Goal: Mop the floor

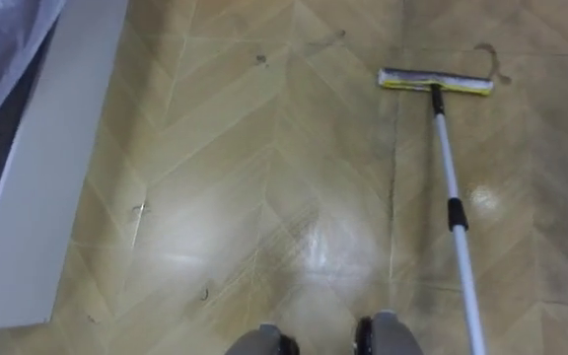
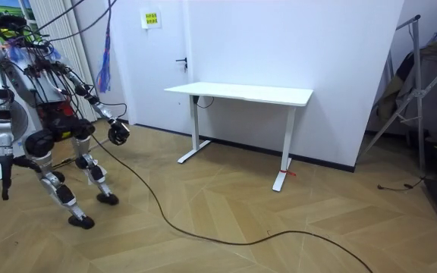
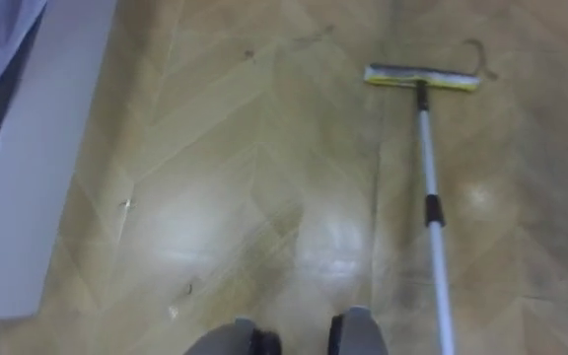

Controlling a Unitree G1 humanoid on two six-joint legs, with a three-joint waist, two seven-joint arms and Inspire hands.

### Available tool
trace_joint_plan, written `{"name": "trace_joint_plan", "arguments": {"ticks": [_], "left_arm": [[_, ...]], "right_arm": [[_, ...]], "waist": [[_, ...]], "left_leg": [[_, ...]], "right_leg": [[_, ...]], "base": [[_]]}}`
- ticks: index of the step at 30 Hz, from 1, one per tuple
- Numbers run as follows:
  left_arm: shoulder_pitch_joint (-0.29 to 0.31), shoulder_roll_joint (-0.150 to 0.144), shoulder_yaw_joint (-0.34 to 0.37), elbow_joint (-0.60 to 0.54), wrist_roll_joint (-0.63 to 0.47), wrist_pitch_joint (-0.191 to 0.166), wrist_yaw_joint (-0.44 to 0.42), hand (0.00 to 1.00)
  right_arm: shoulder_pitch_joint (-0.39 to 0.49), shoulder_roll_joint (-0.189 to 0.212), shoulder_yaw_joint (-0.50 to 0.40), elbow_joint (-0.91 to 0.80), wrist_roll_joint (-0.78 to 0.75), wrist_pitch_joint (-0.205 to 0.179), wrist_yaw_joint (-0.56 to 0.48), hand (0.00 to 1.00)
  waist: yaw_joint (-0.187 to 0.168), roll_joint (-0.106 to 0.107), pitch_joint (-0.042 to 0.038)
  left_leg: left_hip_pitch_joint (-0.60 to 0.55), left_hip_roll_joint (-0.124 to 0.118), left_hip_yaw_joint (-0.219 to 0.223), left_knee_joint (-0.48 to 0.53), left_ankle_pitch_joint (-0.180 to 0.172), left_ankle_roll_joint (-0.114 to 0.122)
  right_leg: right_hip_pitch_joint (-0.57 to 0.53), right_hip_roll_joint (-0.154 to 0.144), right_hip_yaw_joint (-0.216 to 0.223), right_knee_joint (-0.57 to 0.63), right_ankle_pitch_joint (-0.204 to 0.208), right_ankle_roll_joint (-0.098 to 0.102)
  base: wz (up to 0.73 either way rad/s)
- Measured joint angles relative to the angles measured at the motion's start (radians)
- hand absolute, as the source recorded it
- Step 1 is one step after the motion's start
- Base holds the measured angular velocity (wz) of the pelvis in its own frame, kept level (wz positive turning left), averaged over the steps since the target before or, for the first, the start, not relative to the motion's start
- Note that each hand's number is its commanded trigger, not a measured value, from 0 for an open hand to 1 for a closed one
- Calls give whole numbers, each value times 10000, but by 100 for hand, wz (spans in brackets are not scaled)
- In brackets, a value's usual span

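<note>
My mop (image 1: 435,82) rests head-down on the floor (image 1: 264,197), far right, with its pole running back towards me. I cannot tell my hands' (image 2: 117,133) grip. I judge most of the mopping is left to do.

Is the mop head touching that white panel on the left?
Apart. The left eye view shows the mop head well right of the white panel, with bare floor between.

white desk (image 2: 241,93) on glossy herringbone floor (image 2: 264,212)
</note>
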Motion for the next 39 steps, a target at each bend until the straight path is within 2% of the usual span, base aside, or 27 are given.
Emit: {"name": "trace_joint_plan", "arguments": {"ticks": [2,4,6,7,8,10,11,12,13,14,15,16,17,18,19,20,21,22,23,25,27,28,29,31,34,36,39], "left_arm": [[-9,-6,-1,0,-141,-4,10,0],[-6,4,-28,6,-170,18,21,0],[29,86,-128,-13,-179,74,136,0],[51,107,-130,-52,-176,102,170,0],[90,152,-151,-99,-174,142,221,0],[347,280,-171,-431,-169,153,222,0],[382,379,-169,-484,-161,141,206,0],[481,423,-162,-474,-160,164,178,0],[486,431,-164,-468,-171,157,148,0],[670,440,-161,-453,-167,165,70,0],[795,435,-169,-432,-151,162,-115,0],[786,435,-168,-425,-145,163,-196,0],[765,435,-160,-433,-145,153,-284,0],[628,411,-163,-394,-140,141,-299,0],[538,397,-161,-334,-146,116,-305,0],[391,380,-162,-287,-142,-6,-309,0],[224,380,-157,-279,-144,-84,-296,0],[132,375,-154,-292,-143,-135,-284,0],[-61,369,-149,-273,-148,-246,-223,0],[-142,315,-142,-269,-147,-363,-32,0],[-84,82,-218,-254,-165,-357,223,0],[-43,56,-247,-250,-188,-354,243,0],[-13,68,-381,-227,-194,-331,296,0],[-12,-90,-424,-206,-250,-289,379,0],[-6,-130,-381,-46,-711,-267,409,0],[6,-124,-373,-32,-834,-140,457,0],[-1,-73,-375,-6,-833,-65,625,0]], "right_arm": [[-454,-24,-173,38,-77,132,-198,100],[-1138,-209,-193,127,-80,190,-414,100],[-2126,-627,-404,53,-42,212,-656,100],[-2346,-751,-399,-13,-25,200,-697,100],[-2697,-961,-385,-113,18,135,-755,100],[-3104,-1133,-388,-495,248,-23,-775,100],[-3283,-1150,-409,-744,539,-169,-752,100],[-3378,-1124,-531,-816,776,-292,-670,100],[-3387,-1098,-578,-828,829,-338,-603,100],[-3341,-1039,-588,-825,964,-334,-513,100],[-3154,-1056,-556,-828,1232,-347,-370,100],[-2991,-1075,-556,-827,1287,-357,-304,100],[-2523,-1101,-545,-819,1430,-428,-286,100],[-2112,-1127,-530,-778,1461,-446,-289,100],[-1907,-1137,-525,-734,1459,-448,-301,100],[-1487,-1124,-526,-644,1320,-445,-337,100],[-1046,-1056,-516,-622,1139,-422,-363,100],[-873,-1013,-504,-611,1096,-400,-397,100],[-690,-874,-444,-508,1071,-360,-461,100],[-675,-599,-351,-289,1081,-309,-639,100],[-527,-318,-147,-289,1078,-310,-831,100],[-478,-231,-145,-307,1053,-302,-893,100],[-442,-51,-160,-362,949,-261,-988,100],[-508,33,-225,-400,876,-101,-1103,100],[-981,20,-574,-390,622,94,-1324,100],[-1703,-168,-684,-337,356,257,-1566,100],[-2321,-365,-670,-403,444,126,-1601,100]], "waist": [[19,-23,20],[48,-143,51],[95,-325,119],[173,-377,94],[355,-465,89],[521,-627,49],[555,-798,98],[608,-807,55],[626,-822,56],[670,-894,2],[662,-937,-35],[649,-926,-22],[652,-911,-42],[651,-906,-39],[647,-874,-33],[540,-727,-53],[468,-588,-118],[457,-518,-135],[386,-365,-99],[316,-210,-27],[175,56,35],[120,68,9],[-17,75,26],[-76,121,2],[-2,21,24],[122,-79,50],[258,-158,66]], "left_leg": [[-9,126,23,477,-78,-137],[-31,140,56,980,-77,-142],[-114,169,119,1702,-51,-189],[-192,213,126,1916,-4,-273],[-394,351,139,2414,163,-527],[-967,446,175,2308,192,-665],[-1464,421,305,1786,258,-675],[-1760,425,534,992,405,-683],[-1811,413,540,620,745,-492],[-1729,234,534,141,1282,-370],[-1386,167,570,-123,1603,-117],[-1213,167,622,-173,1662,1],[-999,188,805,-173,1680,275],[-860,126,986,-127,1477,489],[-809,92,1066,-59,1376,563],[-700,33,1152,105,1105,672],[-649,-8,1243,202,908,780],[-634,-21,1264,223,812,803],[-624,-62,1208,245,649,828],[-553,-96,1135,188,520,811],[-370,-125,754,-27,459,684],[-358,-164,637,-65,441,628],[-328,-286,483,-56,373,483],[-365,-233,312,-69,313,337],[-21,-194,101,-161,296,146],[235,13,53,-371,328,28],[800,135,-183,-856,456,-151]], "right_leg": [[67,-40,-124,371,-255,-187],[141,-188,-207,841,-654,-320],[271,-181,-240,1377,-1180,-472],[310,-172,-268,1468,-1306,-526],[393,-79,-296,1558,-1401,-634],[465,151,-244,1526,-1478,-772],[595,187,-227,1481,-1500,-765],[900,327,-210,1291,-1549,-778],[1119,408,-189,1152,-1605,-735],[1528,430,-55,928,-1733,-609],[1898,427,39,675,-1823,-510],[2048,423,80,577,-1845,-491],[2283,383,189,488,-1920,-394],[2285,206,228,774,-1898,-260],[2198,114,238,1065,-1817,-110],[2070,-67,186,1643,-1602,257],[1791,-172,238,2238,-1251,391],[1613,-188,244,2523,-1043,440],[1176,-167,398,3101,-590,454],[430,-116,717,3248,-572,434],[-326,-65,684,1854,-586,396],[-383,-54,693,1187,-505,400],[-419,-20,730,422,136,324],[-317,-19,451,324,54,106],[78,-51,59,202,-59,-113],[422,-10,-131,-101,-37,-259],[1188,37,-618,-760,112,-406]], "base": [[15],[31],[36],[21],[9],[19],[38],[36],[15],[0],[-4],[4],[7],[0],[-8],[-12],[-15],[-27],[-46],[-63],[-61],[-26],[0],[14],[21],[10],[21]]}}
